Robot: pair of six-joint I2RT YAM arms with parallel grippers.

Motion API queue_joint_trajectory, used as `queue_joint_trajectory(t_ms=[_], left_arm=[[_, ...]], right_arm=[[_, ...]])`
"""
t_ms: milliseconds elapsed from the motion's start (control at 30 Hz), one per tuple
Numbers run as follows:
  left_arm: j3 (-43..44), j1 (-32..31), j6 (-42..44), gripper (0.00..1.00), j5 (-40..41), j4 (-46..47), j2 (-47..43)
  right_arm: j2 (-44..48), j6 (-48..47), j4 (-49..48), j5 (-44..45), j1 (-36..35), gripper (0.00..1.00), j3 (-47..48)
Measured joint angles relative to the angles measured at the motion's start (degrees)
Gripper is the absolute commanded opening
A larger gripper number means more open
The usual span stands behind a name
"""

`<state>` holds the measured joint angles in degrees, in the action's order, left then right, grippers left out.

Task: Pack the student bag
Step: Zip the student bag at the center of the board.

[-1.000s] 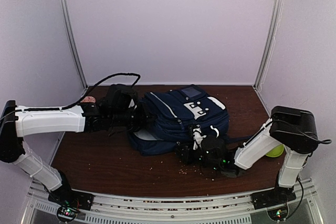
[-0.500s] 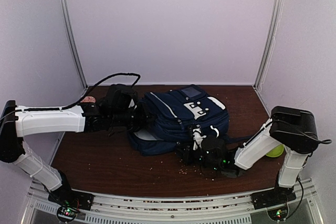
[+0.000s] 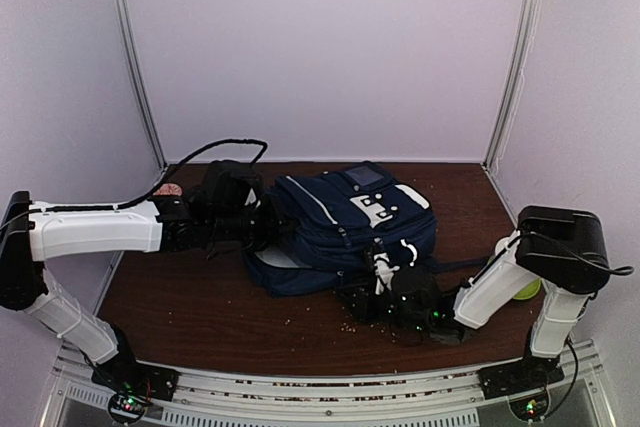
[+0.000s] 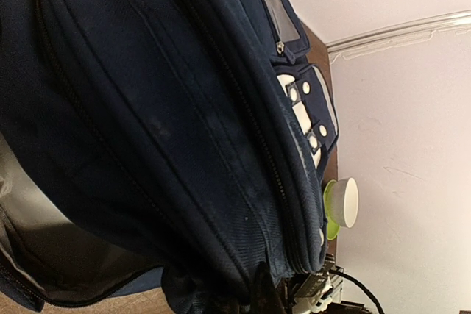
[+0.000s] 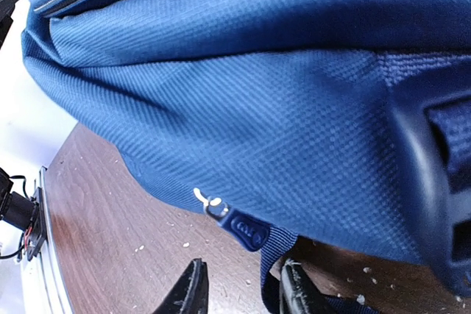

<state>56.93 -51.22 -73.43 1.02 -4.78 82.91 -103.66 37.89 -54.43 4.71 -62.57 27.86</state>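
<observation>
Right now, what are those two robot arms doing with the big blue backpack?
They are busy with the student bag, which lies on the table. The left gripper is shut, right up against the bag's left side. The right gripper is open at the bag's near edge, close to a zipper pull.

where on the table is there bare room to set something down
Widest bare wood: front-left, bordered by the left arm, the student bag and the near edge of the table. Smaller patch back-right, between bag and wall. Crowded: front-right, around the right tool and the green object.
</observation>
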Motion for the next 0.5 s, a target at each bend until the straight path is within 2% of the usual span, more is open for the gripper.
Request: queue_joint_trajectory(t_ms=[333,500], left_arm=[[0.0,0.0,0.0,0.00,0.0,0.0,0.0],[0.0,0.0,0.0,0.00,0.0,0.0,0.0]], right_arm=[[0.0,-0.3,-0.3,0.0,0.6,0.37,0.2],[0.0,-0.5,1.5,0.5,0.6,0.34,2.6]])
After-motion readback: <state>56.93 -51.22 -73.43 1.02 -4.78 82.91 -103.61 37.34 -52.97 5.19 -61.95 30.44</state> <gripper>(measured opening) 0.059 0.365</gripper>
